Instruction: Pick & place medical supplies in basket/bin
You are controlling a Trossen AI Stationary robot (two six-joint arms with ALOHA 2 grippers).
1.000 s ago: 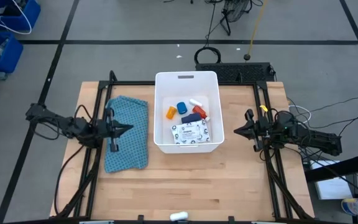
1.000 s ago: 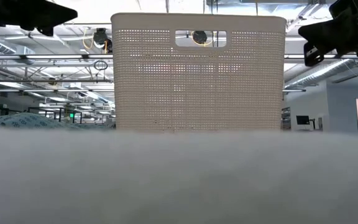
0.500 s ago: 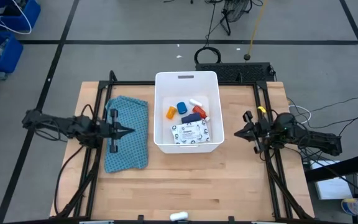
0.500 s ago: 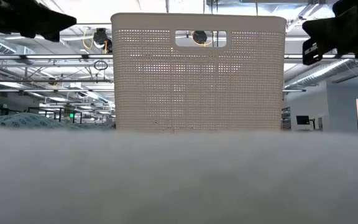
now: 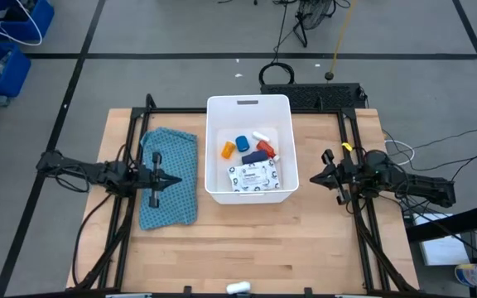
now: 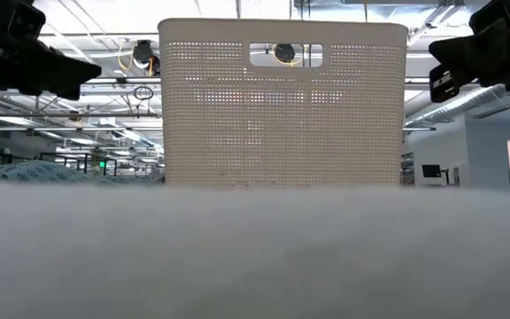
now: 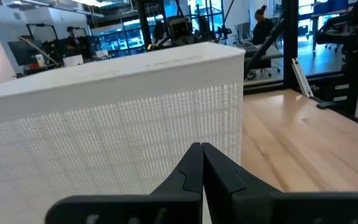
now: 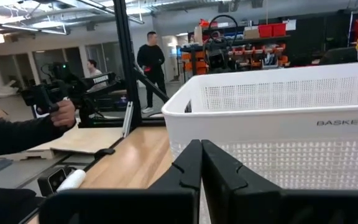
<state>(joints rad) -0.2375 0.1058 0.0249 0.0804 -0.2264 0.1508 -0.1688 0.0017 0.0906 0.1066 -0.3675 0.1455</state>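
Note:
The white basket (image 5: 249, 192) stands in the middle of the table. Inside it lie the flat white printed packet (image 5: 252, 176), the orange pill bottle (image 5: 228, 150), a blue piece (image 5: 243, 142), the red small bottle (image 5: 265, 147) and a small white tube (image 5: 261, 136). My left gripper (image 5: 178, 179) is shut and hovers to the left of the basket, above the teal cloth, pointing at the basket's wall (image 7: 104, 143). My right gripper (image 5: 313, 177) is shut and hovers to the right of the basket (image 8: 291, 124), pointing at it. Both stand well above the table in the low view.
The teal patterned cloth (image 5: 169, 176) lies flat on the table left of the basket. A small white object (image 5: 238, 287) sits at the near edge. Black frame rails (image 5: 136, 124) run along both table sides. People (image 8: 146, 59) stand in the room beyond.
My left gripper has sunk lower and drifted slightly toward the table's near edge, staying shut over the cloth.

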